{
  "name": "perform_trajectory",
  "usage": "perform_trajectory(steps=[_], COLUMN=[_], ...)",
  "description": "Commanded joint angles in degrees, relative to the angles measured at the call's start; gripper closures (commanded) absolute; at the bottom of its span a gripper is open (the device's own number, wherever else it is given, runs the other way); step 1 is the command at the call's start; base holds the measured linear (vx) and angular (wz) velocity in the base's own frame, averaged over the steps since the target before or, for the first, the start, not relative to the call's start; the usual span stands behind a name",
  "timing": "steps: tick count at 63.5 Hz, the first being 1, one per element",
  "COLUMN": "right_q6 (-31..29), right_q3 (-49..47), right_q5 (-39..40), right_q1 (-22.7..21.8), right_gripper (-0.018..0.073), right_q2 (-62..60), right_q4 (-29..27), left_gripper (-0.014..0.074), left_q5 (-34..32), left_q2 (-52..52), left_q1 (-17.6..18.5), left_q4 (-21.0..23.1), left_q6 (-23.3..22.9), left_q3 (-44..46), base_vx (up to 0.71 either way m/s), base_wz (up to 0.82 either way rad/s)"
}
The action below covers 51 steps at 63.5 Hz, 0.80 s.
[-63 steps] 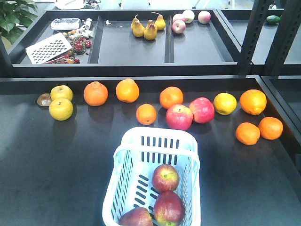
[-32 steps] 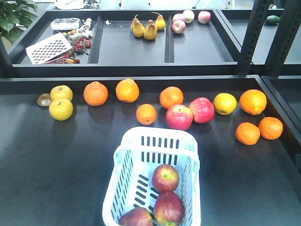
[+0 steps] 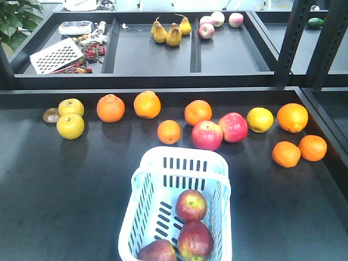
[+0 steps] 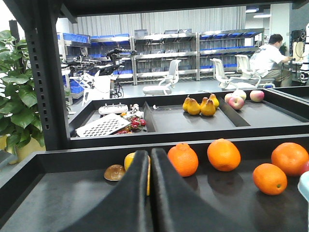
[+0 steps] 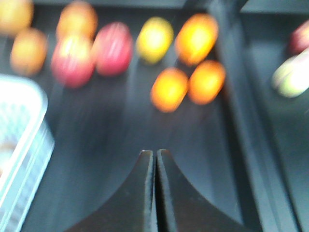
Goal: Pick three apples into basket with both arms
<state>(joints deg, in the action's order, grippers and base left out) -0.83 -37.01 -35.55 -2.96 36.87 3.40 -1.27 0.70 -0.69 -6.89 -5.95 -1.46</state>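
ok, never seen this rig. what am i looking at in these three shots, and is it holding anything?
It is a two-armed robot seen by three cameras. The front view looks down on a black tabletop from the robot's side, with neither arm in shot. Three dark red apples lie in a pale blue-white slotted plastic basket. Behind it sit loose oranges, two lighter pink-red apples and yellow fruit; pears lie in trays further back. The other two views come from cameras on the wrists. The left gripper and right gripper both show black fingers pressed together, holding nothing. The right wrist picture is blurred.
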Motion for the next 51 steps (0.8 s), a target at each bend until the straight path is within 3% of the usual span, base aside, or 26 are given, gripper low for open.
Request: perform_trajectory(steps=[1,8,18,32,51], right_q6=[7.62,12.69,12.98,12.98,12.38], right_q3=[5.84,15.83,28.51,38.63,39.47], right_q5=[14.15,24.6,33.1,32.89,31.19], right_q1=[-0.37,-0.37,0.63,1.25,1.42], right_gripper=[0.0568,0.0568,0.0568,0.0568,0.0568], right_q2=[-5.39,-12.11,-22.39,-38.68,-38.38], right_q4=[4.78,6.68,6.64,5.31,6.17], left_gripper=[0.0603,0.0603,0.0603,0.0603,0.0603], left_q5=[-4.55,-4.55,-4.55,-4.55,-4.36], left_q2=[0.87,0.87,0.87,0.87,0.88], left_q1=[-0.03,-0.03,-0.03,-0.03,-0.03], left_q4=[0.13,0.13,0.13,0.13,0.13], left_q6=[-0.49,-0.49,-0.49,-0.49,-0.5], left_q3=[-0.31,-0.31,-0.31,-0.31,-0.31], base_vx=[0.0,0.0,0.0,0.0,0.0], base_wz=[0.0,0.0,0.0,0.0,0.0])
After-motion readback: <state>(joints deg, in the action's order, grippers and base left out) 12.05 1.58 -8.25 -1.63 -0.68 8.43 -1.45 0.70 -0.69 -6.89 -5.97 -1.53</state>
